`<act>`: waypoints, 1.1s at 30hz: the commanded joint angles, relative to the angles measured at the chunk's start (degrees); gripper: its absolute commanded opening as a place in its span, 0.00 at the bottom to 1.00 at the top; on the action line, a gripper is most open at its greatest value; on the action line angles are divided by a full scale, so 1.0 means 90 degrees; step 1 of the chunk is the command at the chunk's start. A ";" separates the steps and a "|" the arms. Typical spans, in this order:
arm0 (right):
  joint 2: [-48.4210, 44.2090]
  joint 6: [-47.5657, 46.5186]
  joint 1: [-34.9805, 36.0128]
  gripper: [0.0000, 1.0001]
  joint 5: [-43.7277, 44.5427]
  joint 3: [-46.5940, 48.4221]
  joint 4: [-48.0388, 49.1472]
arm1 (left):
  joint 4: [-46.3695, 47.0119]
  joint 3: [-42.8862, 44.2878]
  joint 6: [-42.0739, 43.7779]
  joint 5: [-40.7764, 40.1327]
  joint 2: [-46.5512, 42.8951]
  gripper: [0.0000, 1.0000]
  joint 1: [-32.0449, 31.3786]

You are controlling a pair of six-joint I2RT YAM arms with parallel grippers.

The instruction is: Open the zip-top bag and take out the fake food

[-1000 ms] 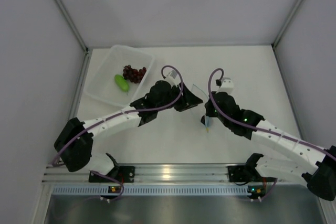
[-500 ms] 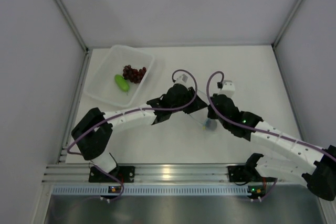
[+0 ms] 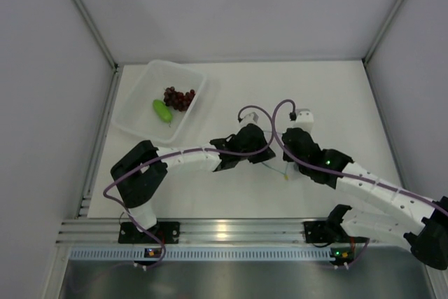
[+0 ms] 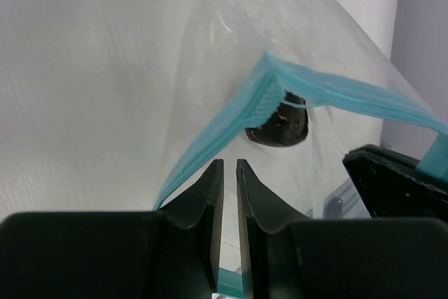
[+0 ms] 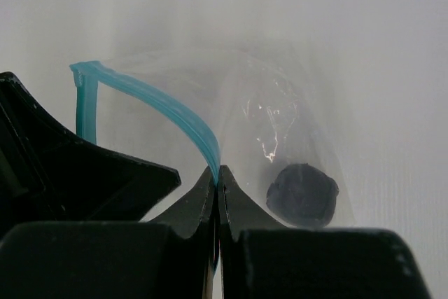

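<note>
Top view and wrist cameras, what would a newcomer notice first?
The right gripper pinches the blue strip of a clear bag at mid-table, a dark lump inside it. At far left, a tub holds grapes and a green piece.

A lab test cell: plain white walls (image 3: 231,5); aluminium mounting rail (image 3: 231,229).
</note>
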 commanded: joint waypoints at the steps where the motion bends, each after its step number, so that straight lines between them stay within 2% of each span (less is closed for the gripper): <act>1: -0.0073 -0.0213 -0.0010 0.00 0.0069 0.0519 -0.0387 | -0.0253 -0.0001 0.0077 -0.0664 -0.0111 0.14 0.0021; 6: -0.0005 -0.0125 -0.0010 0.00 0.0245 0.0860 -0.0758 | -0.1073 0.0009 0.0164 -0.1290 -0.0218 0.02 0.0070; 11: 0.0317 -0.0222 -0.0020 0.00 0.0168 0.1328 -0.1470 | -0.1308 -0.0236 0.0301 -0.1281 -0.0559 0.00 0.0313; 13: 0.0434 -0.0349 -0.0010 0.00 -0.0251 0.1651 -0.1686 | -0.1483 -0.0216 0.0515 -0.1271 -0.0696 0.01 0.0372; 17: 0.1077 -0.0564 -0.0010 0.00 -0.0867 0.2422 -0.2768 | -0.1923 -0.0051 0.1042 -0.0824 -0.1232 0.03 0.0460; 20: 0.1546 -0.0828 0.0049 0.00 -0.1180 0.2940 -0.3180 | -0.2196 0.0124 0.1307 -0.0374 -0.1535 0.05 0.0490; 22: 0.1801 -0.1255 0.0087 0.00 -0.1753 0.3233 -0.3375 | -0.2343 0.0184 0.1404 0.0105 -0.1663 0.07 0.0490; 26: 0.2786 -0.1755 0.0136 0.00 -0.2302 0.3760 -0.3913 | -0.2675 0.0340 0.1512 0.1023 -0.1849 0.13 0.0490; 28: 0.3070 -0.1999 0.0166 0.00 -0.2752 0.3878 -0.4127 | -0.2850 0.0272 0.1493 0.1267 -0.1946 0.13 0.0490; 33: 0.3579 -0.2205 0.0322 0.00 -0.3114 0.4259 -0.4450 | -0.3153 -0.0089 0.1434 0.1347 -0.2307 0.11 0.0490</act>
